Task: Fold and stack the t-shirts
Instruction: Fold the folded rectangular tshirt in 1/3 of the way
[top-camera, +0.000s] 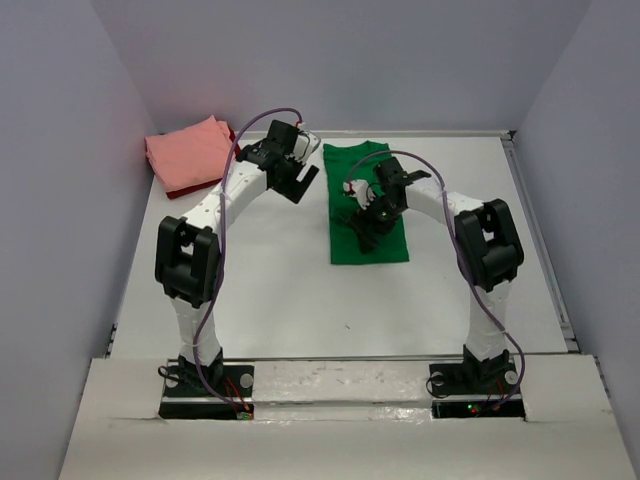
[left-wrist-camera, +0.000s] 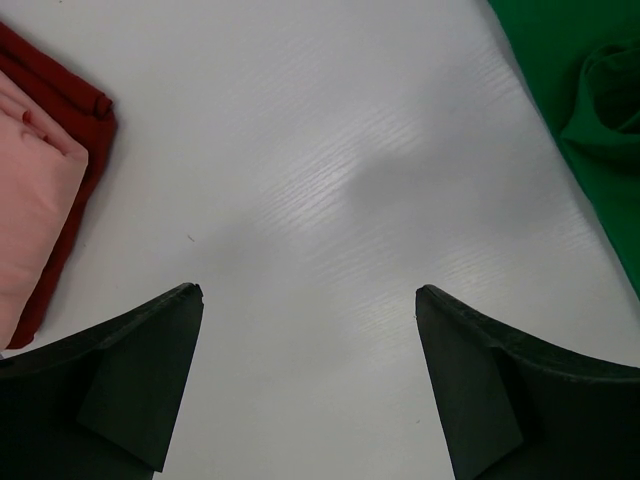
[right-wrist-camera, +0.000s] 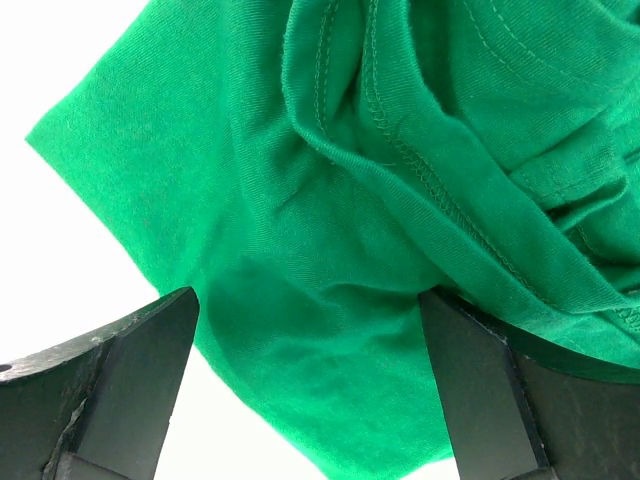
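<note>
Folded into a long narrow strip, the green t-shirt, right of the middle of the tabletop and running from the far edge toward the near one. Top layers rumpled, with stitched hems bunched together, so probably only partway through its fold. Neatly folded in the far left corner, the salmon pink t-shirt, resting on the dark red t-shirt, whose edge peeks out beneath. Likely squared up there as the pile for the green one to join.

Low over the near half of the strip, the right gripper, fingers spread wide with nothing pinched, cloth just beneath and between them. Placed, by the look of it, to take a fold and carry it over.

Above bare tabletop between pile and strip, the left gripper, likewise spread wide and empty, probably parked clear of the cloth.

Risk: loose layers, easy to catch only one.
</note>
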